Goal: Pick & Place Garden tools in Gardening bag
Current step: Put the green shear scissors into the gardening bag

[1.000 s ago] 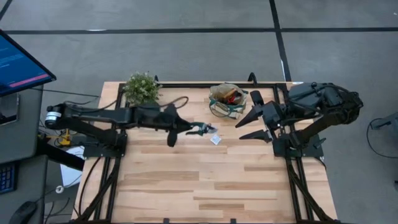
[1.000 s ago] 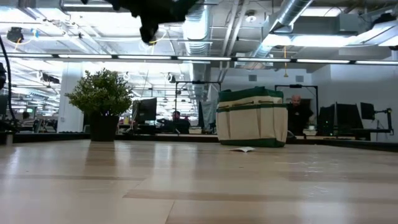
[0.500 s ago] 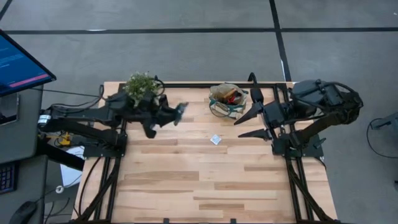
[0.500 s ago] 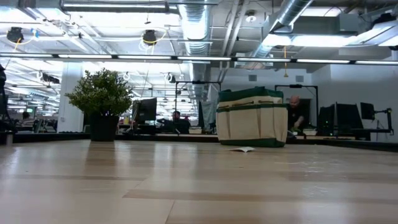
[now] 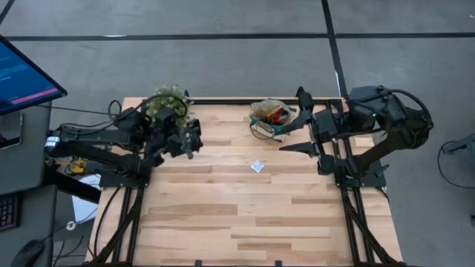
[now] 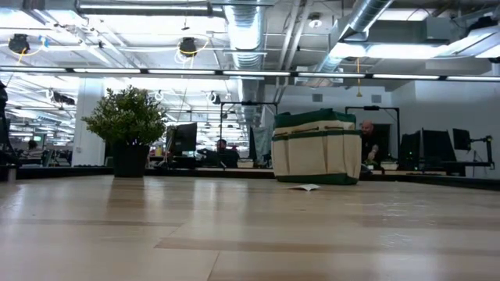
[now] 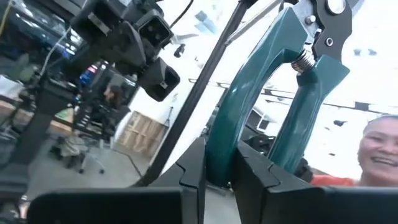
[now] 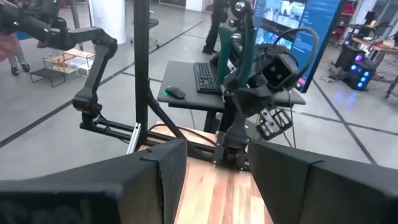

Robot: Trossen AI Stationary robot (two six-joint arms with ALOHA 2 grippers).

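My left gripper (image 5: 191, 138) is drawn back beside the potted plant (image 5: 168, 102), tipped upward and shut on teal-handled pruning shears (image 7: 292, 93). The right wrist view shows the shears (image 8: 247, 48) standing up from that gripper, across the table. The tan gardening bag (image 5: 269, 119) with green trim stands on its base at the far edge, a red-and-black item (image 5: 276, 113) inside. In the low view the bag (image 6: 316, 148) sits right of the plant (image 6: 129, 125). My right gripper (image 5: 280, 140) hangs open just right of the bag, holding nothing. My left gripper pinches one teal handle of the shears, near its free end (image 7: 219, 158), between its two fingers. The other handle (image 7: 298, 124) runs past outside one finger. The shears rise beyond the fingertips, pivot end up, lifted clear of the table.
A tiny white packet (image 5: 257, 166) lies on the wooden table (image 5: 245, 215) near its middle, in front of the bag; it also shows in the low view (image 6: 306, 186). A monitor (image 5: 22, 74) stands off the table's left side. A person shows in the room beyond.
My left gripper has drawn back from beside the packet toward the table's left edge and the plant. It has risen and tipped its fingers upward, carrying the shears along, still shut on them. My right gripper has swung slightly toward the bag.
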